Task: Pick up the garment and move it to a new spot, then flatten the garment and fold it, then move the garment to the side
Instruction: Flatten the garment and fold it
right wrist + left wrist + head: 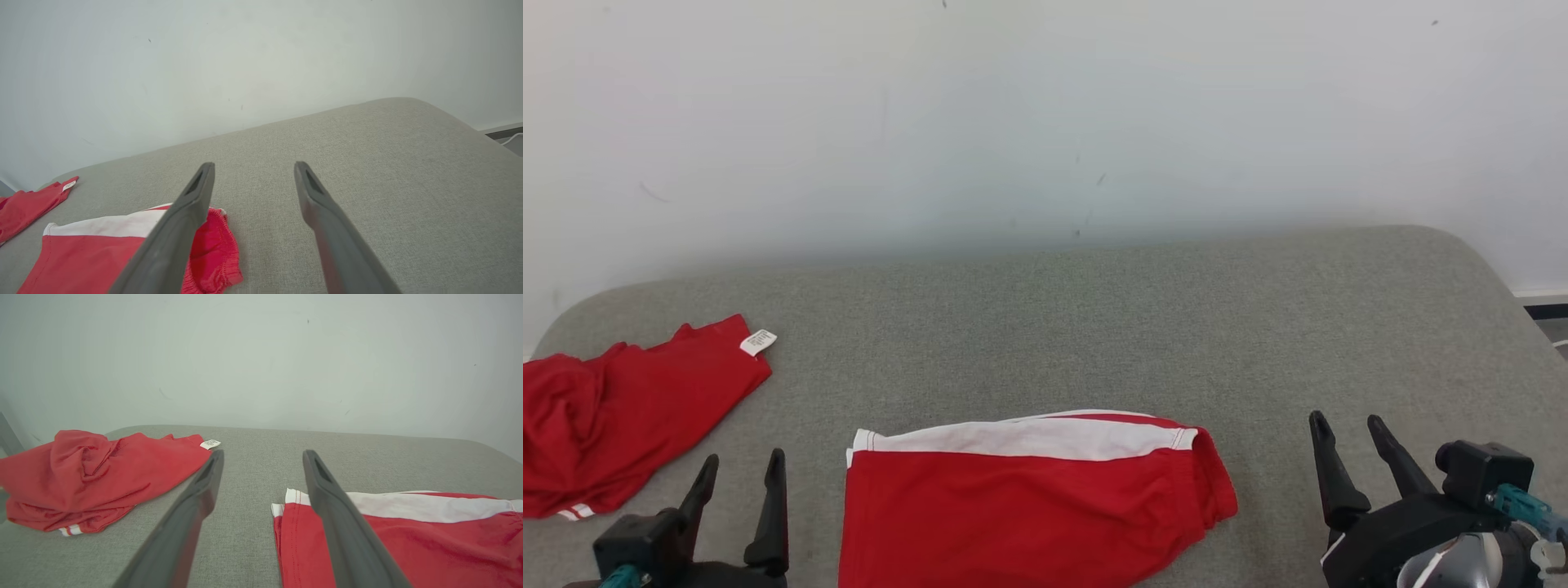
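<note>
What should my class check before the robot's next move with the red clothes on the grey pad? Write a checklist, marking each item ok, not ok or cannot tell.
1. The left gripper is open and empty: ok.
2. The right gripper is open and empty: ok.
3. The striped garment lies flat in the middle of the grey pad: ok.
4. Its near edge, cut off in the head view, is smooth: cannot tell.
5. The crumpled garment at the left lies apart from the striped one: ok.
6. Bare pad lies to the right of the striped garment: ok.
</note>
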Controlling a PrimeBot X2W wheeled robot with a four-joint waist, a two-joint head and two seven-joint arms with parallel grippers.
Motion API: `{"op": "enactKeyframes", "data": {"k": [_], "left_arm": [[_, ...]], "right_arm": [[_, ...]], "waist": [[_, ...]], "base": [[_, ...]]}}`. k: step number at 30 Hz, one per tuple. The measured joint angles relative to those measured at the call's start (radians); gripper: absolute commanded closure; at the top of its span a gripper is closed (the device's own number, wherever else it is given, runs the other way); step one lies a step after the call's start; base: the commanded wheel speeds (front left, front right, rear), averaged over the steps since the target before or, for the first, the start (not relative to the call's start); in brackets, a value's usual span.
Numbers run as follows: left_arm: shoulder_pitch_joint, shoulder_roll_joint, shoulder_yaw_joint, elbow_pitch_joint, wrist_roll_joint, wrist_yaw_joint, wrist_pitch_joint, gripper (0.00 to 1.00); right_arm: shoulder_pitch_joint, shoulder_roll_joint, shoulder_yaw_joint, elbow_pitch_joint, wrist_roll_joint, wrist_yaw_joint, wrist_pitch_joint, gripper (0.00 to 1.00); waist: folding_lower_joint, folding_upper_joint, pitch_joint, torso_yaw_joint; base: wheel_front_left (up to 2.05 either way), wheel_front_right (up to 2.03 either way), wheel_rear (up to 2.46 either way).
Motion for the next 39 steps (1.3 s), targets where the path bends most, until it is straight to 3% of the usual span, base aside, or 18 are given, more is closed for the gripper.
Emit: {"op": "enactKeyframes", "data": {"k": [6, 33, 39], "left_arm": [[0.059, -0.02, 0.08, 0.001, 0.0, 0.0, 0.014, 0.0], [0.117, -0.092, 0.118, -0.097, 0.062, 0.0, 0.093, 0.0], [0.117, -0.098, 0.12, -0.108, 0.073, 0.0, 0.118, 0.0]], "right_arm": [[0.012, -0.008, 0.029, 0.013, 0.0, 0.048, -0.026, 0.0], [0.023, -0.011, 0.027, 0.033, 0.005, 0.074, -0.077, 0.0], [0.019, -0.013, 0.051, 0.044, 0.017, 0.099, -0.052, 0.0]], "waist": [[-0.0001, 0.0, -0.008, -0.005], [0.0, 0.0, 0.021, 0.008], [0.0, 0.0, 0.029, 0.015]], "base": [[0.0, 0.0, 0.0], [0.0, 0.0, 0.0], [0.0, 0.0, 0.0]]}}
